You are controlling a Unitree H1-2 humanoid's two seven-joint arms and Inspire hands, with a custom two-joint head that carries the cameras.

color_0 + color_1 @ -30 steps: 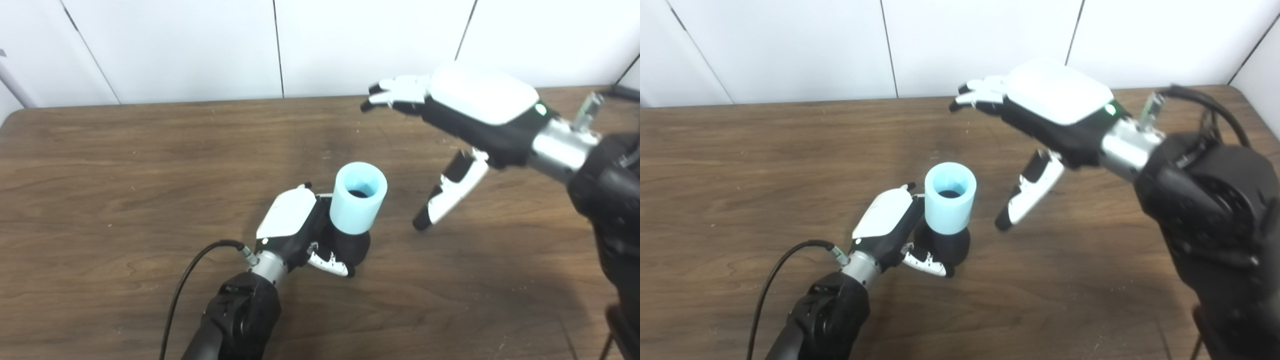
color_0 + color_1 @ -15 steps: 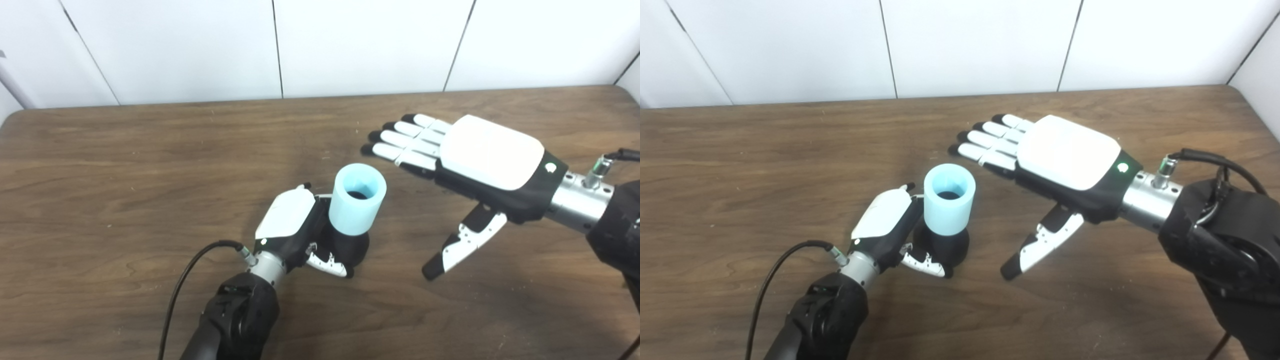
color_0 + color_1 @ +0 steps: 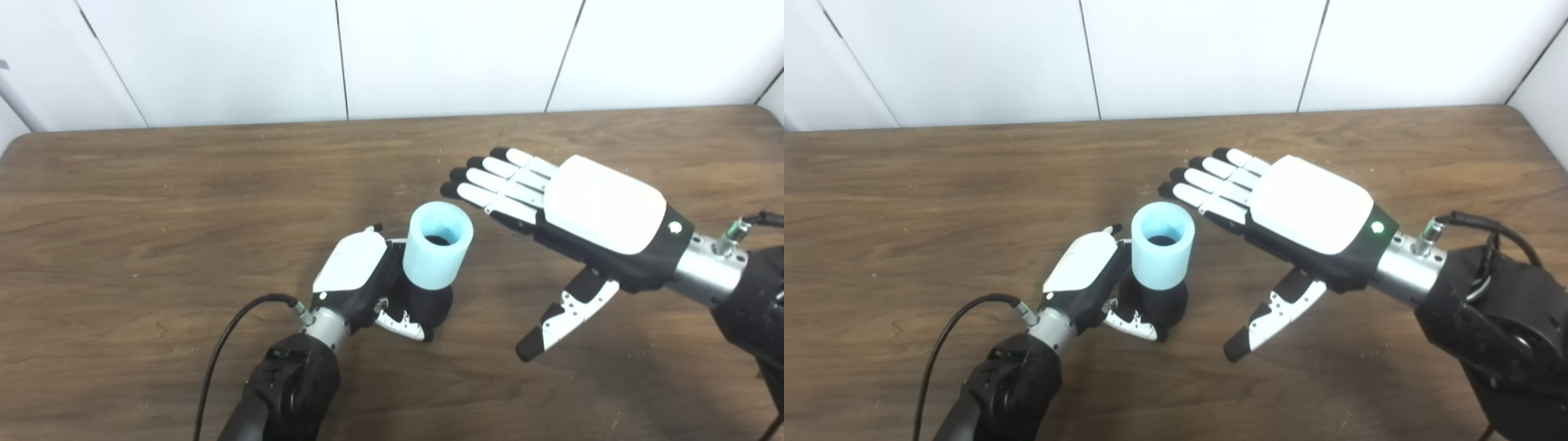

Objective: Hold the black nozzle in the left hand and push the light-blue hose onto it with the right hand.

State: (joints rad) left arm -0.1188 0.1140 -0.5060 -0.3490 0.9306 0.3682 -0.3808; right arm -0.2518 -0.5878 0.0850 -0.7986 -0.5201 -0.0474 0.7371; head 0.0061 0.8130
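While the left hand (image 3: 358,275) is clasping the black nozzle (image 3: 429,303) upright on the worktop (image 3: 122,202), the light-blue hose (image 3: 438,252) is sitting pushed onto its top. Just beyond, the right hand (image 3: 588,208) is hovering empty, fingers (image 3: 490,184) spread flat, apart from the hose.

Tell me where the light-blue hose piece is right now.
The light-blue cylindrical hose piece stands upright on the black nozzle, mid-table, gripped by the left hand; the open right hand is right of it.

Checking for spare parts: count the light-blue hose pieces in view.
1. The light-blue hose stands upright on the black nozzle, which the left hand grips. The right hand hovers open beside it. No others show on the table.
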